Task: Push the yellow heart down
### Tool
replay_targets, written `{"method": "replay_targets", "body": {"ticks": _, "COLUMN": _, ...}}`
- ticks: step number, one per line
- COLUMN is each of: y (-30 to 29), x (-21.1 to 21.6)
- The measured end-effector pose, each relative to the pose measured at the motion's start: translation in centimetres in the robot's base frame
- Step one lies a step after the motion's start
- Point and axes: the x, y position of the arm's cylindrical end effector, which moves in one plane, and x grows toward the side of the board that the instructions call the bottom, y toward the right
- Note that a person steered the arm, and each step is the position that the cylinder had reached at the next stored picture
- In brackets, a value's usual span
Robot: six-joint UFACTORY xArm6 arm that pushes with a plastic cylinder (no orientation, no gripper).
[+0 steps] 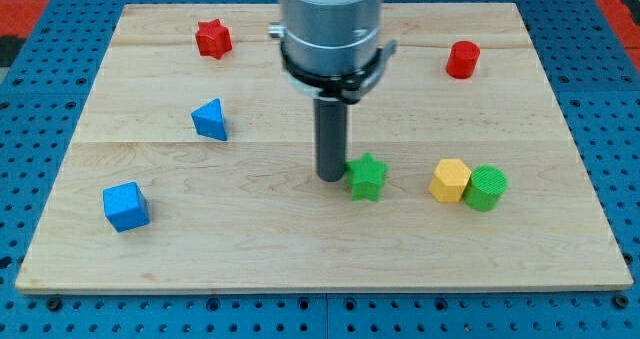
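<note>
The only yellow block (450, 180) looks six-sided rather than heart-shaped. It sits at the view's right of centre and touches a green cylinder (487, 188) on its right. My tip (331, 177) rests on the board near the middle, well to the left of the yellow block. A green star (367, 176) lies between them, right against the tip's right side. The arm's body hides part of the board at the view's top centre.
A red star (212, 38) sits at top left and a red cylinder (462, 59) at top right. A blue triangle (210, 119) is left of centre and a blue cube (125, 206) at lower left. The wooden board (300, 249) ends near the view's bottom.
</note>
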Motion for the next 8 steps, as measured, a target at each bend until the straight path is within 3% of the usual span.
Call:
{"method": "replay_targets", "body": {"ticks": 1, "y": 4.9, "x": 0.6}}
{"method": "replay_targets", "body": {"ticks": 3, "y": 5.6, "x": 0.5}}
{"method": "replay_targets", "body": {"ticks": 4, "y": 4.3, "x": -1.3}}
{"method": "replay_targets", "body": {"ticks": 6, "y": 7.9, "x": -7.4}}
{"method": "replay_targets", "body": {"ticks": 8, "y": 3.9, "x": -12.2}}
